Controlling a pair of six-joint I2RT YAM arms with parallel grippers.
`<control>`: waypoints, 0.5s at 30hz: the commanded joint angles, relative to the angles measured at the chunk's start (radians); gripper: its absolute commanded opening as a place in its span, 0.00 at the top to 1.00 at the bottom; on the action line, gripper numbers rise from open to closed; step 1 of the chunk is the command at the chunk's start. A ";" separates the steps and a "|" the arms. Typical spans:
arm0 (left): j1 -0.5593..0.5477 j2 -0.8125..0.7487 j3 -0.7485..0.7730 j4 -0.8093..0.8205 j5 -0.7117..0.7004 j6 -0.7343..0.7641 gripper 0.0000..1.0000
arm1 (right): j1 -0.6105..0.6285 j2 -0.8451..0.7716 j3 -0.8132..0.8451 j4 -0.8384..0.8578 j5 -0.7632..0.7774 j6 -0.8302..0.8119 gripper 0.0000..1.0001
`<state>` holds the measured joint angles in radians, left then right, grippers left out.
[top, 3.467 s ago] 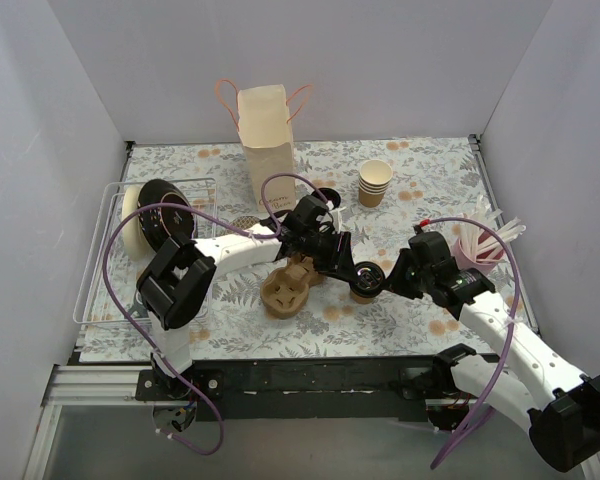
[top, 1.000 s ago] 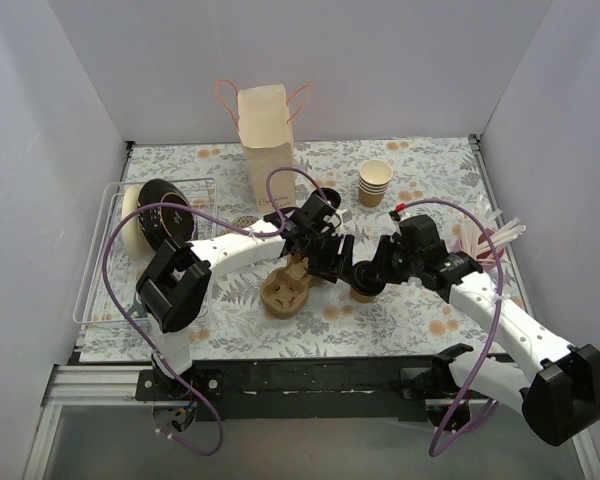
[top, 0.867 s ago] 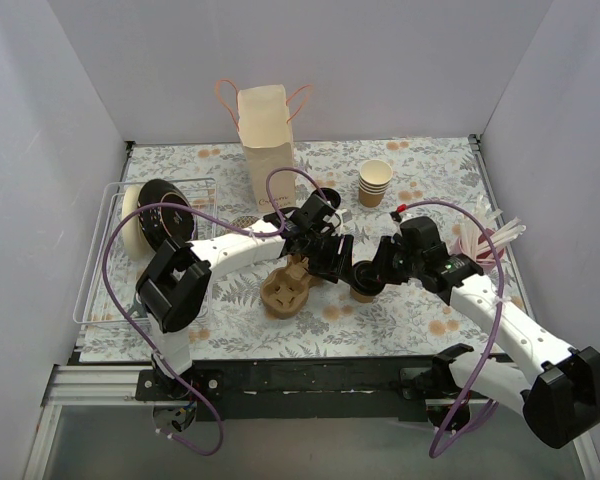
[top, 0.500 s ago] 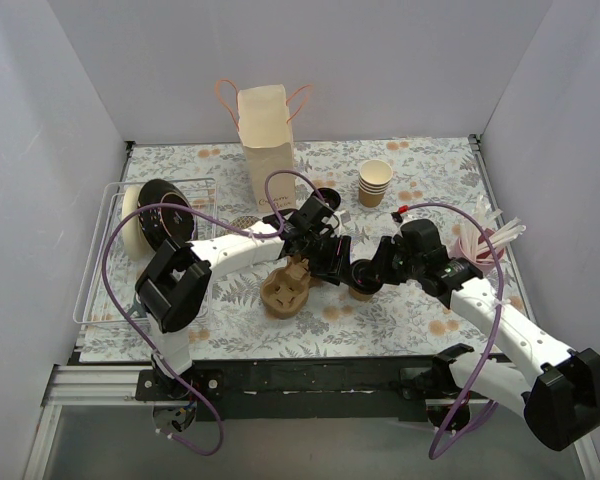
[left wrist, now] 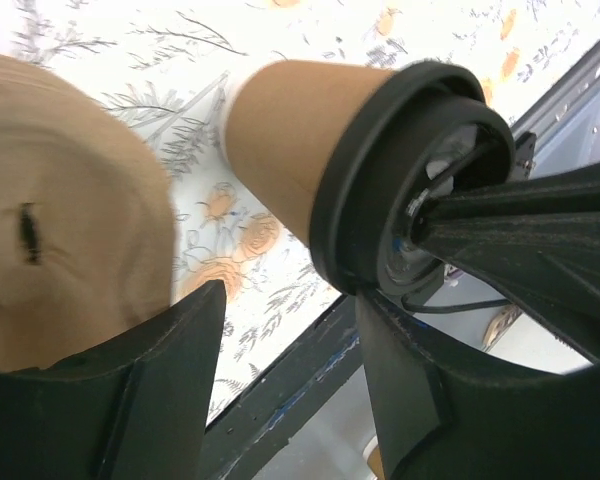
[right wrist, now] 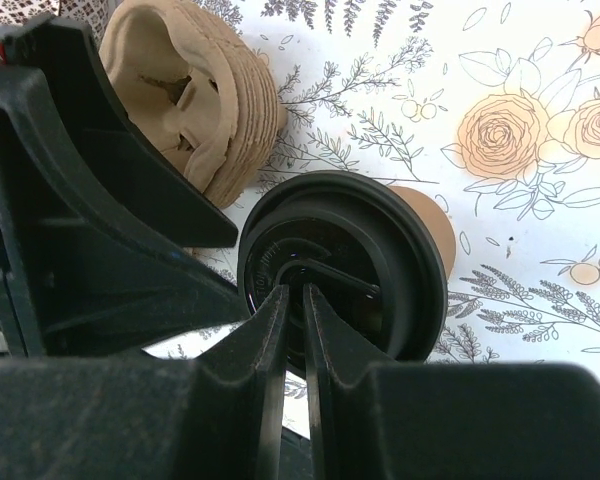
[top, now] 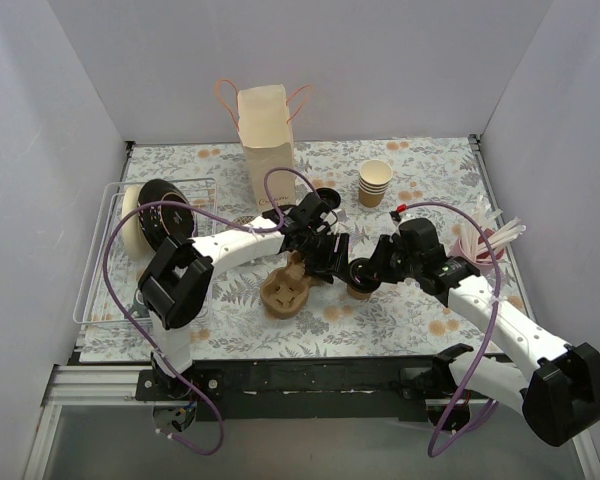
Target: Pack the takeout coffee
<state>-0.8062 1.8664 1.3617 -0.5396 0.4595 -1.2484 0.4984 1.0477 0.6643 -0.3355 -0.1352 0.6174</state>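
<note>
Overhead and wrist views of the packing station. The coffee cup (left wrist: 285,125), a tan paper cup with a round black lid (right wrist: 385,255), lies near the middle of the flower-printed worktop (top: 410,315). It is just to the right of the brown pulp cup carrier (top: 283,292) and sits between the two claws. The left claw (left wrist: 290,300) reaches in from the carrier side with its jaws about half open. One finger lies below the carrier's edge and the other just under the lid's rim. The cup sits beyond the fingertips and is not gripped. The right claw (right wrist: 295,290) meets the cup from the opposite side. Its jaws are drawn almost together, leaving only a thin slit, and their tips are set into the recessed centre of the lid. Whether they pinch any part of the lid cannot be told. The cup's base is hidden, so contact with the worktop cannot be confirmed. A cream paper bag (top: 266,135) with pink handles stands upright at the back. A stack of lidless cups (top: 374,183) stands to the bag's right, well apart from the coffee. A wire rack (top: 93,270) lies along the left edge.
</note>
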 commanded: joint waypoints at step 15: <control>0.078 0.005 0.065 -0.016 0.007 0.064 0.47 | 0.006 0.097 -0.019 -0.240 0.063 -0.050 0.80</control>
<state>-0.7269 1.8820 1.4014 -0.5774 0.4358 -1.2064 0.4995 1.0821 0.6941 -0.3504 -0.1452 0.6167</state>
